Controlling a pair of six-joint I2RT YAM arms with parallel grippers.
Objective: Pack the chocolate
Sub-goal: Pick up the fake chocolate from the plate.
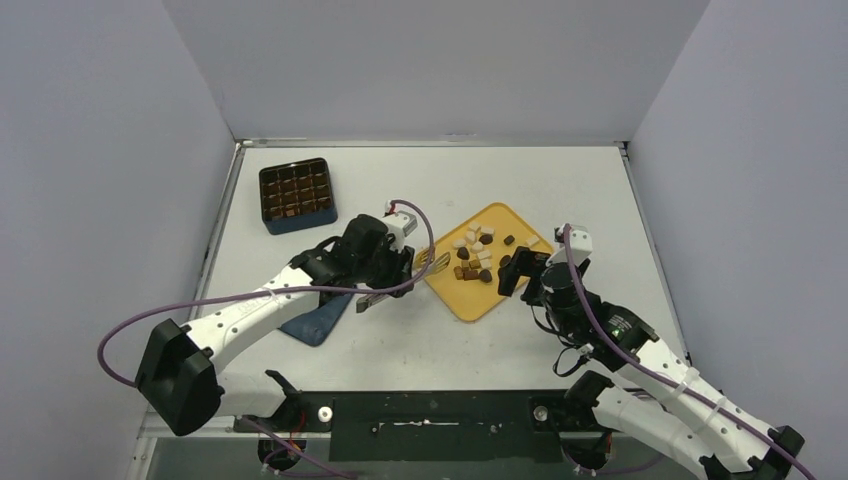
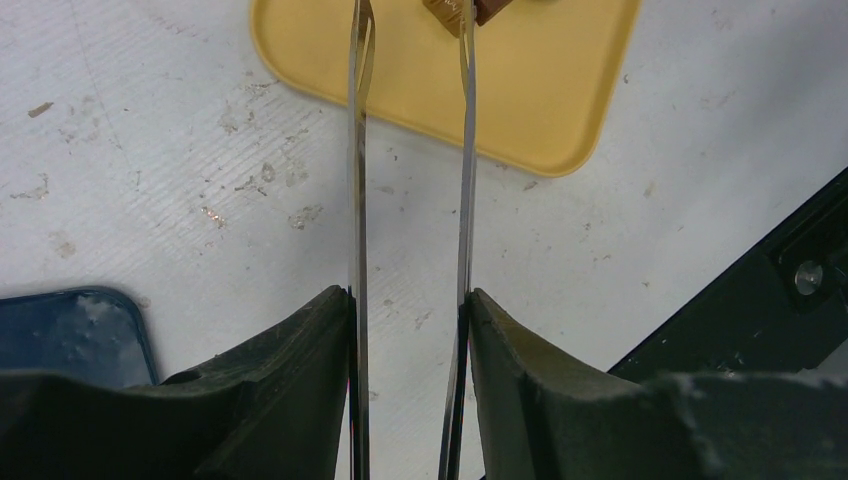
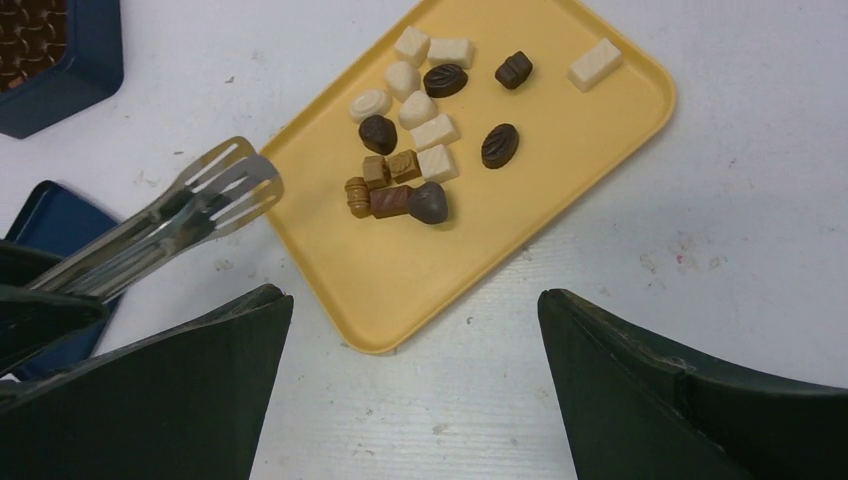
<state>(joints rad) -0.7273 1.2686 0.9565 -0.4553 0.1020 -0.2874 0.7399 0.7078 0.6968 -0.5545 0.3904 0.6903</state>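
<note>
The chocolate lies as several small dark, brown and cream-white pieces on the yellow tray; the right wrist view shows them in a loose cluster. My left gripper is shut on long metal tongs, with its fingers pressing on the two arms. The tong tips hover at the tray's left edge, apart, with nothing between them. One brown piece shows just past the right tip. My right gripper stands open near the tray's right corner, with only the tray's edge and bare table between its fingers.
A dark blue box with a grid of compartments sits at the back left, brown pieces in its nearer rows. Its blue lid lies flat under the left arm, also seen in the left wrist view. A black base rail runs along the near edge.
</note>
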